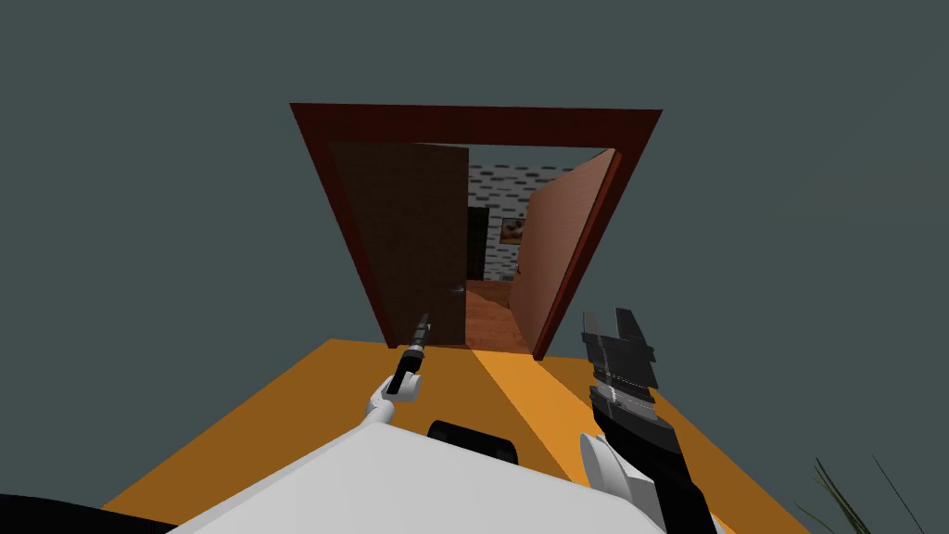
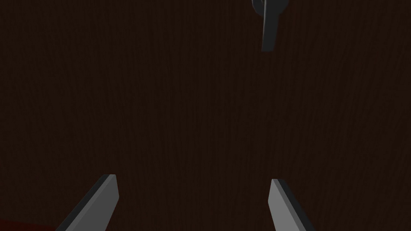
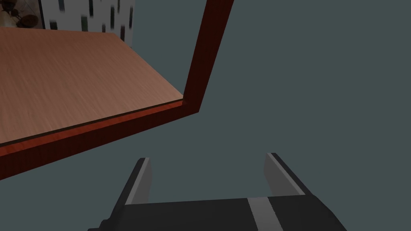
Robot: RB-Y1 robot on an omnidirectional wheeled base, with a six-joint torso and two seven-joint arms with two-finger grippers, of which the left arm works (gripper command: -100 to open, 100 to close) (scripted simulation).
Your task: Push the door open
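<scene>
- Grey-green wall (image 1: 139, 185) spreads across the head view, with a dark red door frame (image 1: 473, 116) at 12 o'clock from the robot and an orange floor (image 1: 306, 399) running up to it.
- Two leaves hang in the frame. The dark brown left leaf (image 1: 398, 241) at 11 o'clock stands only a little ajar, while the lighter right leaf (image 1: 556, 250) at 1 o'clock is swung well into the room beyond.
- The left gripper (image 1: 423, 326) points at the lower part of the left leaf, near its free edge. In the left wrist view its fingers (image 2: 100, 200) are spread apart and hold nothing, and dark wood grain lies straight ahead. Whether the tips touch the leaf cannot be told.
- Likely risk: thin, spread fingers may slide across the smooth wood, so the push would skid sideways rather than swing the leaf.
- The door handle (image 2: 269, 28) lies ahead of the fingers, toward the free edge. A drift that way could snag a finger on it.
- A slip past the free edge would send the gripper into the gap between the leaves, and the leaf would not move.
- The right gripper (image 1: 613, 320) hangs at 1 o'clock, its fingers (image 3: 277, 172) also spread and empty, facing the wall just beside the frame. If the base rolls forward during the push, it could strike the frame or wall.
</scene>
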